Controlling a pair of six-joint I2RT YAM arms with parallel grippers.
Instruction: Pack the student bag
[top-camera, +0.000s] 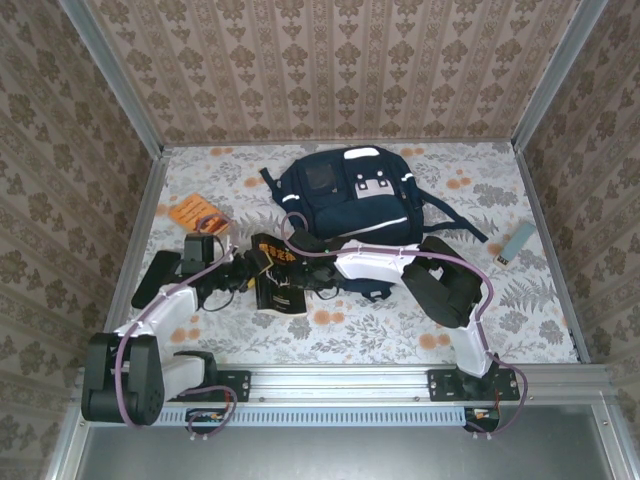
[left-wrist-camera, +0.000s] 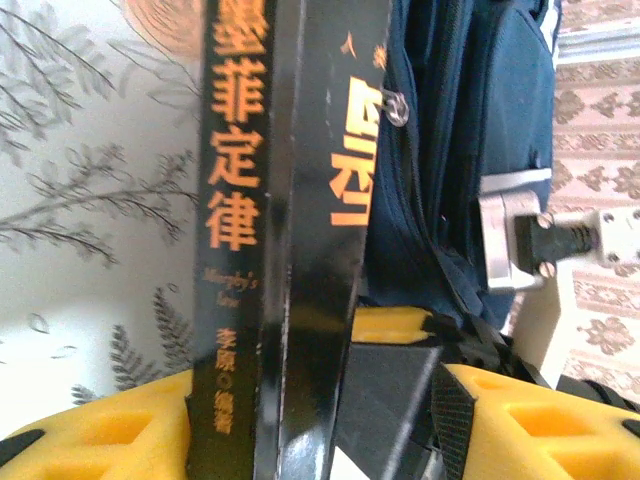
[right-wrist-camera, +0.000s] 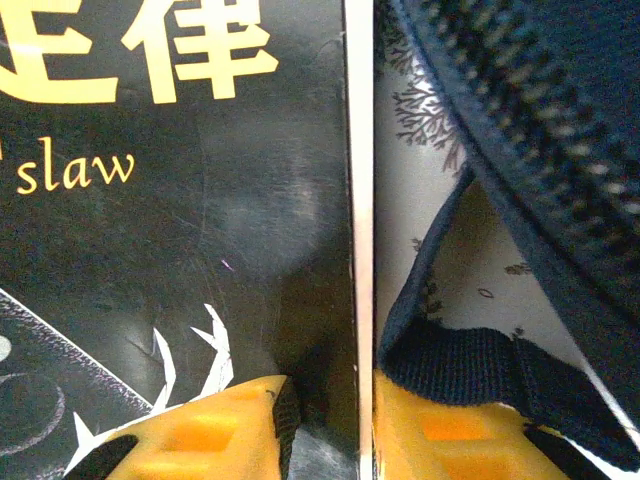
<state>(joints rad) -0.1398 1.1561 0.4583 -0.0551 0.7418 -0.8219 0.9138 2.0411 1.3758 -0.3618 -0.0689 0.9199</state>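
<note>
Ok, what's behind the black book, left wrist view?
Right of the black book, the navy student bag and its zip pull; left, the floral table cover. Anything directly behind the book is hidden.

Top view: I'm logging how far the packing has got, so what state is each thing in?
Backpack: lying flat, front up; zip unclear.
Book: closed, outside the backpack, held by the right gripper.
Left gripper: open around the book.
Right gripper: shut on the book.
Orange leaflet: lying flat, untouched.

Mock-home test booth: wallpapered walls (top-camera: 330, 60) w/ alu frame (top-camera: 112, 75); floral tabletop (top-camera: 520, 300).
</note>
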